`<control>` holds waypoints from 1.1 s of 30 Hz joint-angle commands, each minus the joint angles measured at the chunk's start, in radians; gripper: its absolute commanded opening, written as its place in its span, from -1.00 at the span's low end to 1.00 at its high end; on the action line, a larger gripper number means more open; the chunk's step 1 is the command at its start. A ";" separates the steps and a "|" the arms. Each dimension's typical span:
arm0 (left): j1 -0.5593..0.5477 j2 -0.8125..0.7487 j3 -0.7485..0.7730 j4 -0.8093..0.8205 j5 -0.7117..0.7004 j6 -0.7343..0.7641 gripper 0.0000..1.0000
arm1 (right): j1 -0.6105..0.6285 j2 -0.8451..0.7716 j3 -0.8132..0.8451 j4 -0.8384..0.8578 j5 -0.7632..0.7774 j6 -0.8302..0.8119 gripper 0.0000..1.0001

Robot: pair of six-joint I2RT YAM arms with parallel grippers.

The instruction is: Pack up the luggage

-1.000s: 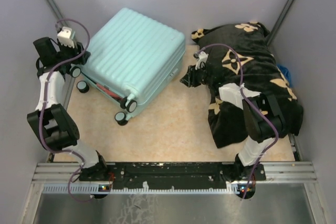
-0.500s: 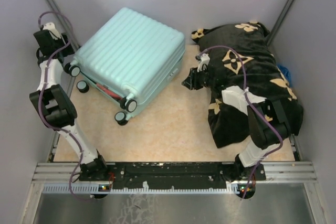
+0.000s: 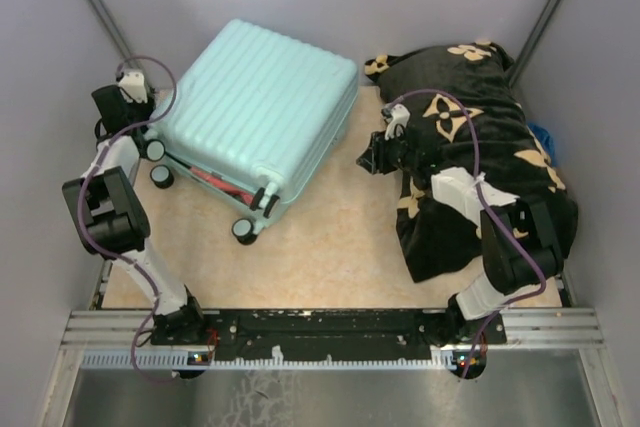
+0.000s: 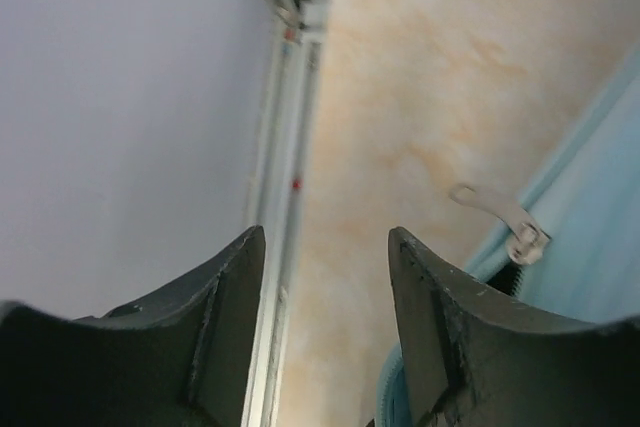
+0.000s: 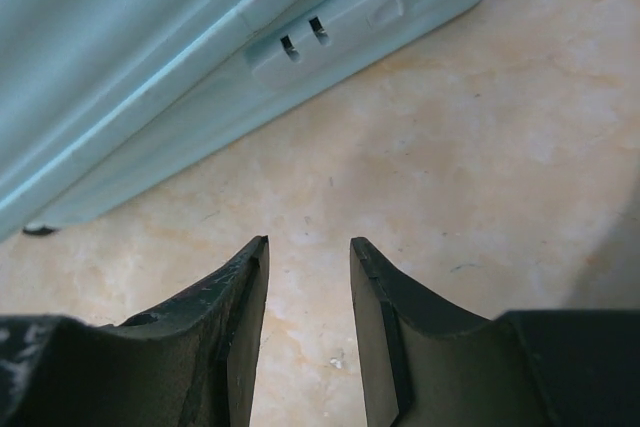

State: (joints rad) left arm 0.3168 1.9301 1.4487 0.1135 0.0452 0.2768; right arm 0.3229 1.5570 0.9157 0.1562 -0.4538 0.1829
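Left pincer gapes empty, right pincer narrower, empty too; I'd pinch the zip pull on the luggage squarely, no yanking.

The luggage lies back left on the table, the blanket to its right — the right gripper sits between them.

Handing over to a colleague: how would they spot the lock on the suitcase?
Find the mint suitcase lying on the left half of the table. On its side wall that faces the black blanket sits the lock, a small raised block. It alone carries two dark slots, just ahead of the right gripper.
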 commanded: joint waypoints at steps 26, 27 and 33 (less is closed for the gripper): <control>-0.275 -0.792 -0.805 -0.393 0.880 0.154 0.29 | 0.112 0.645 0.692 0.352 -0.149 0.005 -0.19; -0.287 -0.809 -0.814 -0.396 0.886 0.154 0.31 | 0.122 0.666 0.718 0.365 -0.153 0.001 -0.17; -0.337 -0.893 -0.822 -0.475 0.914 0.222 0.43 | 0.096 0.690 0.861 0.287 -0.100 -0.082 0.14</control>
State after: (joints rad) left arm 0.1013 1.0496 0.6666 -0.1905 0.6907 0.5140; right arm 0.2626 2.2860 1.6726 0.3805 -0.4381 0.1207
